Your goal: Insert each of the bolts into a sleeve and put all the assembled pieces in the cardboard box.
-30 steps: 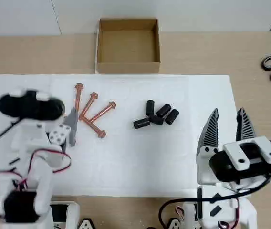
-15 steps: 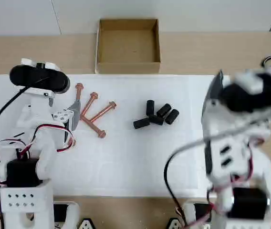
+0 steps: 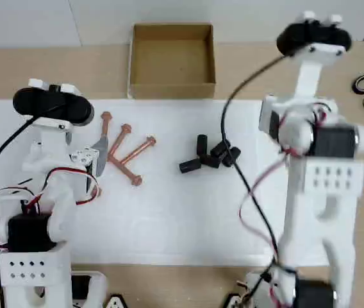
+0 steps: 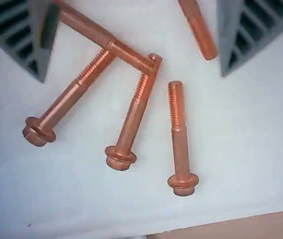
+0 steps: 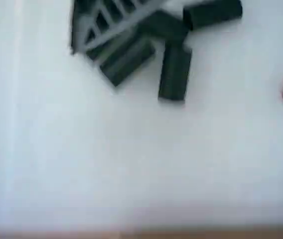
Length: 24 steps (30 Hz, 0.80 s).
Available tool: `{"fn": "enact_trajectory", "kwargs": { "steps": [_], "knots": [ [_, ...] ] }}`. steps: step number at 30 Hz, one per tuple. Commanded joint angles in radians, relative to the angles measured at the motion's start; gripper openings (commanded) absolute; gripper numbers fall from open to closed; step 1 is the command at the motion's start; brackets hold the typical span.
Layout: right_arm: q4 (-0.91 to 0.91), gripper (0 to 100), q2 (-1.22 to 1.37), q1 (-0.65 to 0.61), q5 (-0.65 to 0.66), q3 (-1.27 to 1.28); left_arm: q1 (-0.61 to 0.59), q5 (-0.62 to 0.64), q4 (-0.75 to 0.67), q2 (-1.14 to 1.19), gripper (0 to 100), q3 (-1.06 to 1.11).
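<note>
Left pincer point(image 4: 131, 72) wide, straddling the fan of copper-coloured flanged bolts point(image 4: 134, 117); shanks mostly square to its closing line. Heap of short black cylindrical sleeves point(image 5: 174, 74) lies to the left of right pincer point(image 5: 111, 25), spread cannot be told. Open brown cardboard box point(image 3: 172, 91) well apart.

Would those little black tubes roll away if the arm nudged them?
Likely: the sleeves are short round cylinders lying on their sides on a flat white sheet. They look rigid and probably light. Heaped touching, one nudge may shift several.
</note>
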Motion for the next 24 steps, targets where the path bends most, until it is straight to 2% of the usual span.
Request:
{"fn": "enact_trajectory", "kwargs": {
  "steps": [1,3,11,20,24],
  "knots": [
    [0.182,17.8,0.153,-0.001,-0.009,-0.183,-0.003,0.032,0.003,0.003,21,0.001],
    [0.234,17.8,0.225,-0.001,-0.009,-0.218,-0.003,0.046,-0.002,0.003,21,0.008],
    [0.249,17.7,0.361,-0.019,-0.012,-0.198,-0.003,0.046,-0.006,0.003,21,0.045],
    [0.232,17.7,0.475,-0.124,-0.015,-0.196,-0.003,0.046,-0.046,0.002,21,0.117],
    [0.157,17.7,0.555,-0.14,-0.015,-0.196,-0.003,0.046,-0.046,0.002,21,0.117]
  ]
}}
